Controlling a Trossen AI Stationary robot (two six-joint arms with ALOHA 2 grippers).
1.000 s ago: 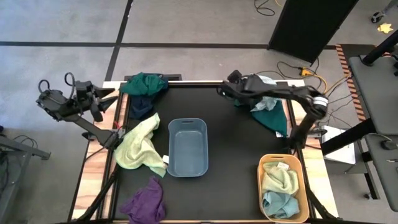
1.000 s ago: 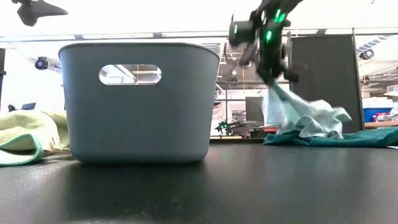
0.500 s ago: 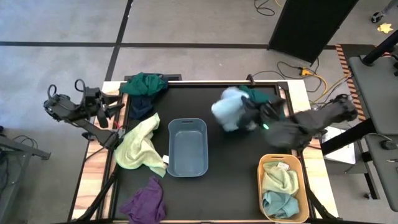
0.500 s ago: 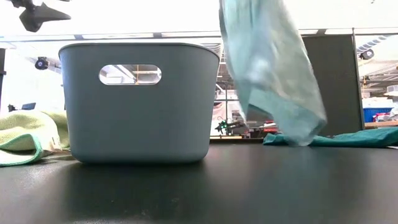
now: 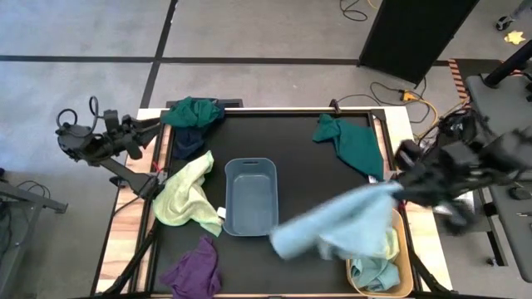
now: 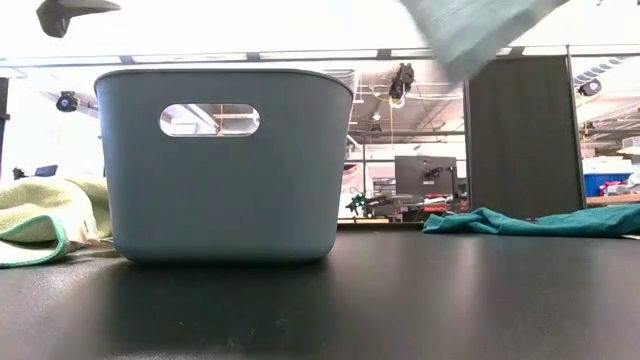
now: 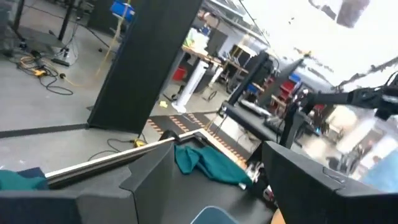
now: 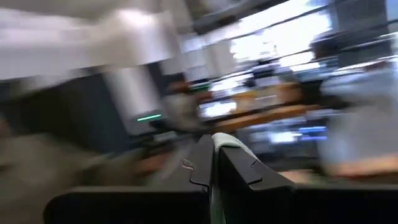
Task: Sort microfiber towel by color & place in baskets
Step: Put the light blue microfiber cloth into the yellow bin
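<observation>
The right gripper (image 8: pixel 212 163) has its fingers (image 8: pixel 200 163) pressed together on a corner of a light blue towel (image 5: pixel 341 228), which trails from the arm out over the bench (image 5: pixel 303 166) at its right near part, its free end reaching toward the grey-blue basket (image 5: pixel 250 196). The cloth is blurred with motion, so just how it hangs cannot be told. To do this step well, I judge the right arm should carry the pinched corner over the middle of the yellow-orange basket (image 5: pixel 401 228), let the trailing cloth settle and swing in under the fingers, and only then let go, so that no part drapes over the rim or catches the grey-blue basket on the way.

The yellow-orange basket, at the right near corner, holds a pale yellow-green towel (image 5: pixel 371 237) and another light blue one (image 5: pixel 371 272) nearer the front. The grey-blue basket, in the middle of the bench, looks empty.

The left gripper (image 5: pixel 150 133) waits off the far left edge, fingers apart and holding nothing.
</observation>
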